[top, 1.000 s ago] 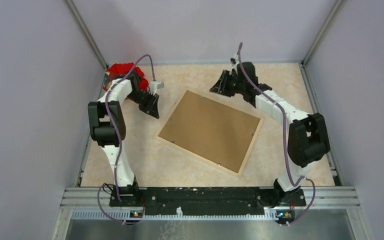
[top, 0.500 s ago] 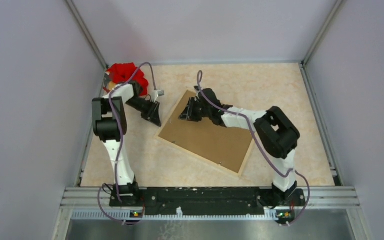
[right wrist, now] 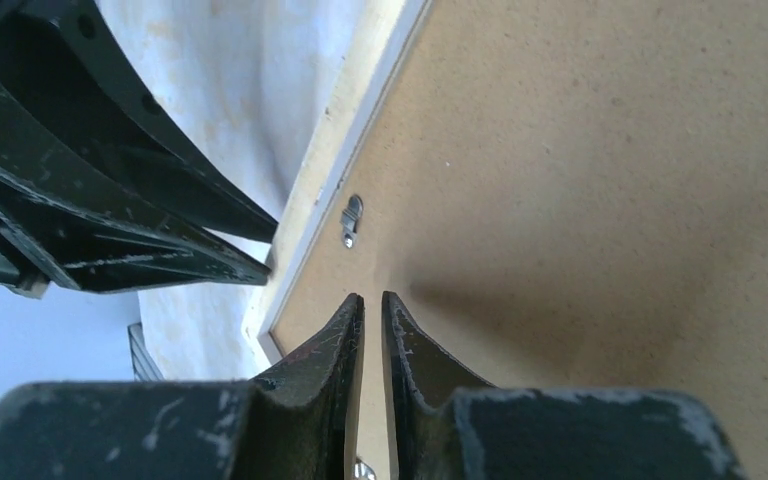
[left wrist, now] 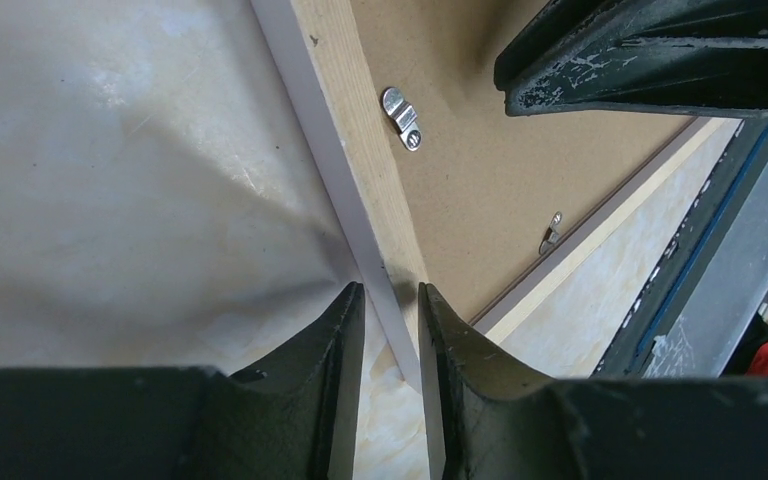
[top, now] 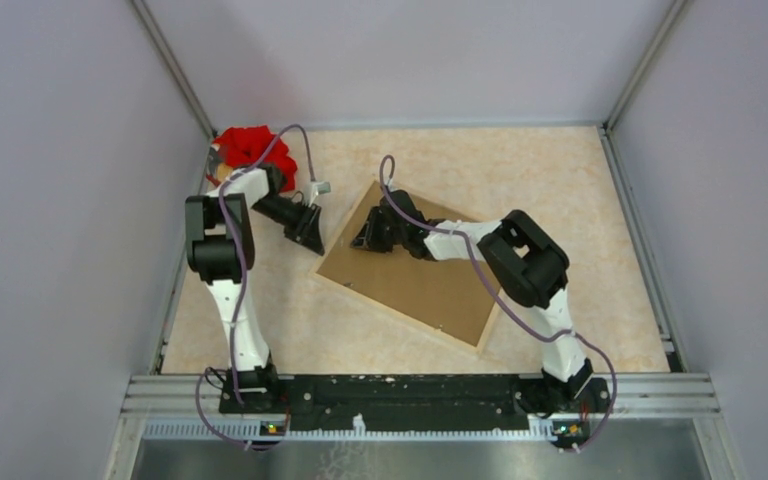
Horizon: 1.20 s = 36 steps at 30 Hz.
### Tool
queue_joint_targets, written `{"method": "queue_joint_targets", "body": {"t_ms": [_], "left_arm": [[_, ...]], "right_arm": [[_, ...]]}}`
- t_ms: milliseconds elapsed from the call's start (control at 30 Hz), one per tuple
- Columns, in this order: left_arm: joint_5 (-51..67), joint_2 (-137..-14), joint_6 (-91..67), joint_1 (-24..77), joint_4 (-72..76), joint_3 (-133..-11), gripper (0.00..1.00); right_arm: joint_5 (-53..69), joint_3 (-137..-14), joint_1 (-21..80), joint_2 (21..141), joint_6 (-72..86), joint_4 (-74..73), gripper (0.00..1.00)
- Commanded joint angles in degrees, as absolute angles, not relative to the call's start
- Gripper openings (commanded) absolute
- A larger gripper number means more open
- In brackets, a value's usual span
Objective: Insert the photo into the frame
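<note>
The frame (top: 397,311) lies face down in the middle of the table, its light wood back up, with the brown backing board (top: 430,290) set in it. The photo is hidden. My left gripper (top: 310,232) hovers at the frame's left rail (left wrist: 355,150), near a corner. It is narrowly open (left wrist: 388,300), and the rail's white edge shows in the gap. My right gripper (top: 362,240) reaches low over the board's left part. Its jaws (right wrist: 372,305) are almost together with nothing between them, pointing toward a metal turn clip (right wrist: 351,220).
A red object (top: 250,145) sits in the back left corner behind the left arm. Grey walls close the table on three sides. The two grippers face each other closely across the frame's rail (right wrist: 335,160), and another clip (left wrist: 552,233) shows further along the board.
My right arm swung from the back right across to the board's left part, and its jaws narrowed. The left gripper shifted slightly toward the frame's left rail.
</note>
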State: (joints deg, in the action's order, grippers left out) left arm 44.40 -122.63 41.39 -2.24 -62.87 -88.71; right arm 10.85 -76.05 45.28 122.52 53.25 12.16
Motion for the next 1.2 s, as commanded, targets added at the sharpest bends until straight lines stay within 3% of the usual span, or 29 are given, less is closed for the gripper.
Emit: {"method": "queue_joint_targets", "body": {"t_ms": [0,1167], "left_arm": [[46.7,-123.5,43.3,-1.9,-63.4,-87.7,0.32],[45.6,-123.1,42.1,-1.5,-60.9,-87.0,0.27]], "right_arm": [[10.4,-79.0,46.5,125.1,54.6,16.1,0.12],[10.1,-84.9,47.6,130.4,57.6,16.6,0.07]]}}
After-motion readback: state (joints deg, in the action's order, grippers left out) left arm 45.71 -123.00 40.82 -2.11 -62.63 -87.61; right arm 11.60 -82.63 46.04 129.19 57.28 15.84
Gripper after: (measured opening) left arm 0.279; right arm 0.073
